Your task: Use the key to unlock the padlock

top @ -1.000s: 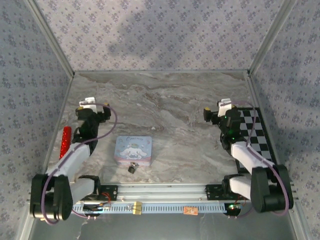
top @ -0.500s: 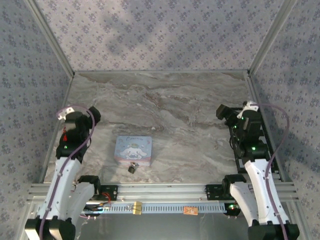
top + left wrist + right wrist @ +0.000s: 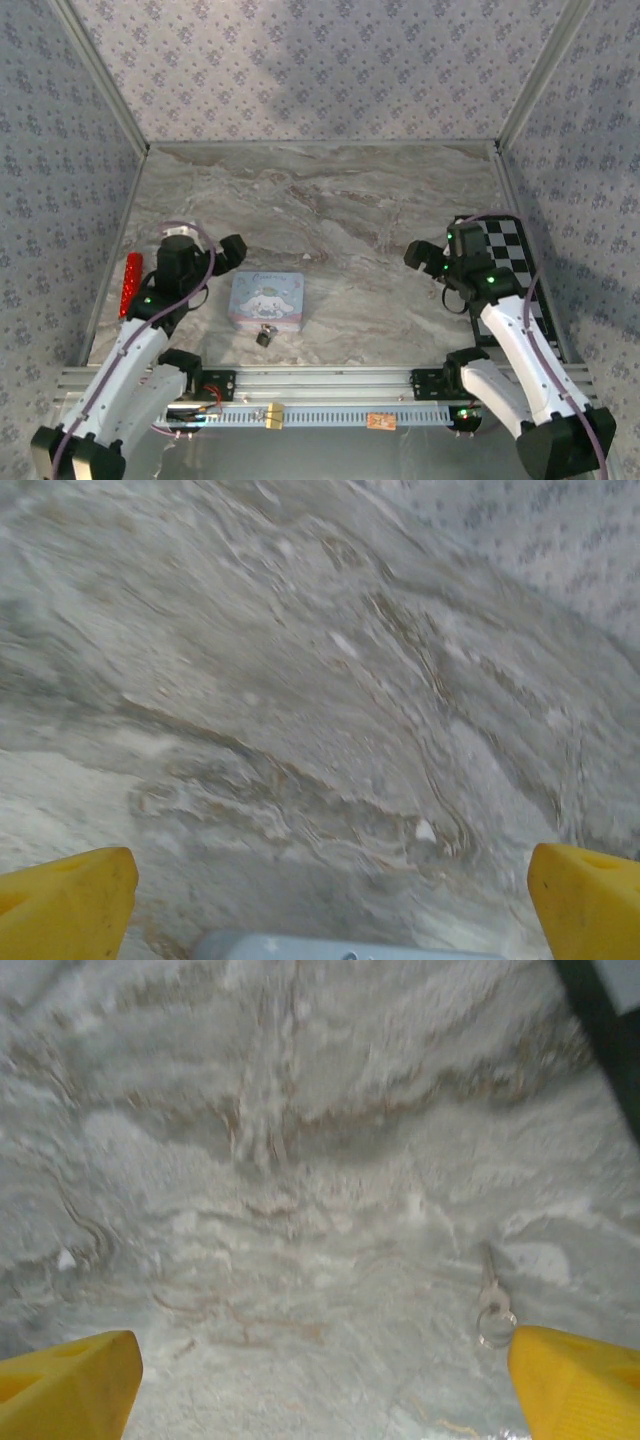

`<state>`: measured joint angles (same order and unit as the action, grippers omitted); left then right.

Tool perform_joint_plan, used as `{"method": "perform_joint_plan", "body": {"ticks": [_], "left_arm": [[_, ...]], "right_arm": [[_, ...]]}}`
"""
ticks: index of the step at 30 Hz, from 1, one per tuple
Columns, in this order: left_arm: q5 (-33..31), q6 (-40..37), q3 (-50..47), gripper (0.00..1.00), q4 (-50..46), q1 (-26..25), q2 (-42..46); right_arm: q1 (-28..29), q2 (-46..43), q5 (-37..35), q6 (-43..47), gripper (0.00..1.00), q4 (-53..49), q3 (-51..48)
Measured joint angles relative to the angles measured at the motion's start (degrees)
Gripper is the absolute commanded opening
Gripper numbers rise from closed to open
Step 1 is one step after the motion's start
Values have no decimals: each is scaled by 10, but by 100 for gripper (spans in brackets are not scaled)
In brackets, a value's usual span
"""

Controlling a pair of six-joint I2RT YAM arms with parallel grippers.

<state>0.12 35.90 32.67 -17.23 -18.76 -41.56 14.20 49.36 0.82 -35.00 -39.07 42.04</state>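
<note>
1. Padlock (image 3: 265, 336): small and dark, with a silvery part. It lies on the marble-patterned table (image 3: 330, 200) at 7 o'clock from the table centre. It is at 6 o'clock of the pastel tin (image 3: 267, 299), just beside the tin's near edge; contact cannot be told. It is apart from both grippers.
2. Key (image 3: 489, 1282): silvery, flat on the table, on a small ring (image 3: 496, 1325). In the right wrist view it lies at 4 o'clock, with the ring just beside one yellow fingertip (image 3: 578, 1385).
3. Left gripper (image 3: 232, 249): released, jaws spread wide, nothing between them. It stands near the tin, at the tin's 10 o'clock. In the left wrist view the tin's pale blue edge sits at 6 o'clock.
4. Right gripper (image 3: 416, 255): released, jaws wide, holding nothing. It is at 3 o'clock of the tin, well apart from it.
5. Markings: the tin lid carries a white cartoon figure with a faint line of script above it, too small to read. Any print on the orange tag (image 3: 381, 421) on the front rail (image 3: 330, 380) cannot be made out.
</note>
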Motion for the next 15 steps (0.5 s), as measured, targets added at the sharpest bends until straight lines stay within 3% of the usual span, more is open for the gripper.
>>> {"method": "perform_joint_plan", "body": {"ticks": [5, 15], "left_arm": [[-24, -7, 0, 100, 13, -62, -33], [-51, -9, 0, 100, 38, -84, -47]], "right_arm": [[22, 71, -6, -28, 95, 3, -29], [27, 164, -13, -36, 95, 40, -39]]}}
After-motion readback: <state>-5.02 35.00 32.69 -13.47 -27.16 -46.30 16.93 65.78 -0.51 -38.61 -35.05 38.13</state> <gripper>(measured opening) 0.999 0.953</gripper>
